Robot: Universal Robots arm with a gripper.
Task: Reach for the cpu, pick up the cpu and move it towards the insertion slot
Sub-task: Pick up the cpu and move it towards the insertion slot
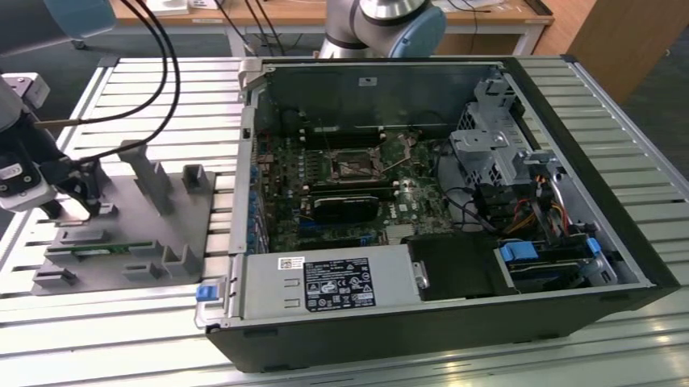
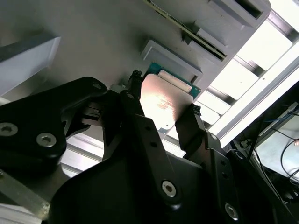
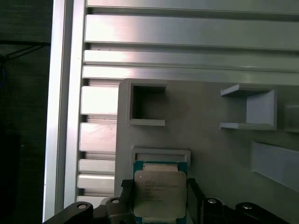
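**Gripper** (image 1: 71, 211): stood low over the grey fixture plate (image 1: 189, 230), at that plate's edge on the exterior view's left. In both wrist views its two black fingers (image 2: 136, 95) were drawn in to the width of the cpu (image 2: 161, 105). One finger lay against each of two opposite edges, so the chip was clasped between them.

**Cpu** (image 3: 160, 192): flat square chip with a pale shiny metal top and a green rim. It lay level in its shallow seat on the fixture plate, with one side beside a raised grey lip (image 3: 161, 154).

**Fixture plate**: grey plastic with upright posts and pockets. It lay on the slatted metal worktop (image 1: 140, 97), toward the worktop's edge on the exterior view's left. A square open pocket (image 3: 147, 102) sat farther along the plate from the cpu.

**Memory stick** (image 1: 99, 250): long, thin and green. It stood on its long edge in holders on the same plate, near the cpu but apart from it.

**Insertion slot** (image 1: 353, 166): dark square socket in a silvery frame on the green board. It sat inside the open computer case (image 1: 560, 121), well apart from the gripper.
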